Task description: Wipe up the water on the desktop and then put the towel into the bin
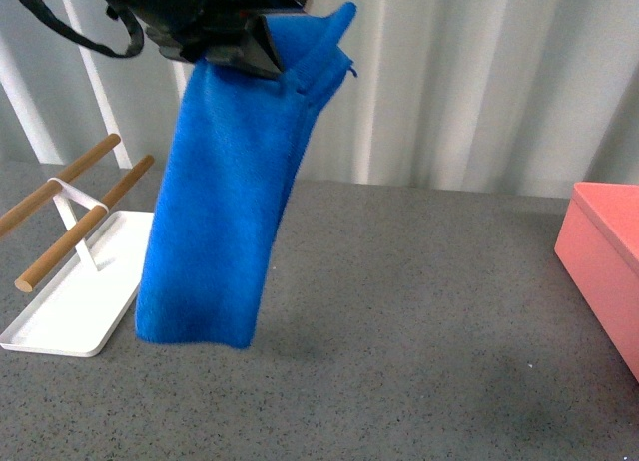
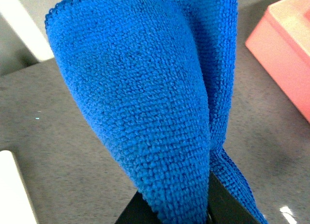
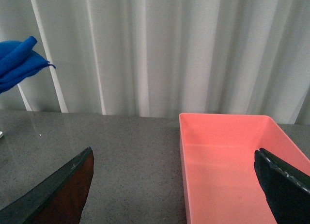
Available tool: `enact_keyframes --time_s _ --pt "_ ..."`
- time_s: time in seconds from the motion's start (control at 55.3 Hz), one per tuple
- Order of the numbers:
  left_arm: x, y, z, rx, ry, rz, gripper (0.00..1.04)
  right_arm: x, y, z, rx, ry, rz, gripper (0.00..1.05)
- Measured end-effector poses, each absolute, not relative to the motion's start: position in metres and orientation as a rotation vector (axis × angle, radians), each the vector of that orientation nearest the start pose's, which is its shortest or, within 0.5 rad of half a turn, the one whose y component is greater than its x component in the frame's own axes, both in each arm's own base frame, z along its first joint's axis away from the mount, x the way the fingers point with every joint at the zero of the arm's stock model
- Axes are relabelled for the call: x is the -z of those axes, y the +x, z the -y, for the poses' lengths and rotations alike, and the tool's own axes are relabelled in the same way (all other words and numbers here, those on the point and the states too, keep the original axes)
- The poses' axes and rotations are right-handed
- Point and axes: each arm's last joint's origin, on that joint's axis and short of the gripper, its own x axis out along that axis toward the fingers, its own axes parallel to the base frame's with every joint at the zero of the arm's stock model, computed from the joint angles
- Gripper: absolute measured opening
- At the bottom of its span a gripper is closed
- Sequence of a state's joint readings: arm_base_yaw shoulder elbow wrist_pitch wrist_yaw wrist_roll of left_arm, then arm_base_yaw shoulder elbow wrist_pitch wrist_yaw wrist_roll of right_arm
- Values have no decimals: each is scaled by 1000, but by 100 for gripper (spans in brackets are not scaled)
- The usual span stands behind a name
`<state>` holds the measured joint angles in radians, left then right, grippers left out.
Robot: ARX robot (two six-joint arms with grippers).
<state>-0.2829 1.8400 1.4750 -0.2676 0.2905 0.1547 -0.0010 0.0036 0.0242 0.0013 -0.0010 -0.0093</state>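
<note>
- Front view: your left gripper (image 1: 255, 42) is pinching the towel (image 1: 225, 212) by its upper corner at 11 o'clock. The cloth is hanging free, with its lower hem clear of the desktop (image 1: 419, 311) and just beside the white tray (image 1: 70, 321) with its 2 wooden bars (image 1: 75, 236) at 8 o'clock. The bin (image 1: 609, 256) is sitting well apart at 3 o'clock. You are holding the towel aloft, so I am judging this as the carry that leads into the wipe. No water is showing plainly on the stone. Your next move is calling for passing the cloth, still aloft, to your right gripper.
- Left wrist view: this is showing what the front view is hiding, the dark fingers (image 2: 225, 204) closing on a doubled fold of towel. The grip is looking firm.
- Right wrist view: your right gripper (image 3: 173, 156) is hanging with its jaws spread wide and holding nothing. Only here are you seeing inside the bin (image 3: 227, 161), which is looking empty. A corner of towel is peeking in at the edge.
</note>
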Motion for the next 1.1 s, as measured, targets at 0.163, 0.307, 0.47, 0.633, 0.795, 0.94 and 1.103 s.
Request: enact_keyframes --time_s 0.163,0.307,0.47,0.633,0.795,0.94,1.103 --pt "-271 379 163 689 34 -558 5 -172 96 0 0 -9 22 98" --pt "-278 374 183 721 -43 -544 5 -172 96 0 0 -9 22 98" --pt "-293 373 191 728 -136 -526 5 -172 96 0 0 -9 22 98" --pt "-302 373 196 721 -199 -523 5 -170 97 0 -91 -77 -52 98" --pt "-308 368 206 739 -212 -512 5 -197 138 11 -298 -448 -37 98" --pt "-312 367 209 733 -227 -517 5 -228 211 19 -279 -365 -18 98" --pt "-320 363 210 750 -263 -497 5 -215 245 3 -363 -142 -157 98"
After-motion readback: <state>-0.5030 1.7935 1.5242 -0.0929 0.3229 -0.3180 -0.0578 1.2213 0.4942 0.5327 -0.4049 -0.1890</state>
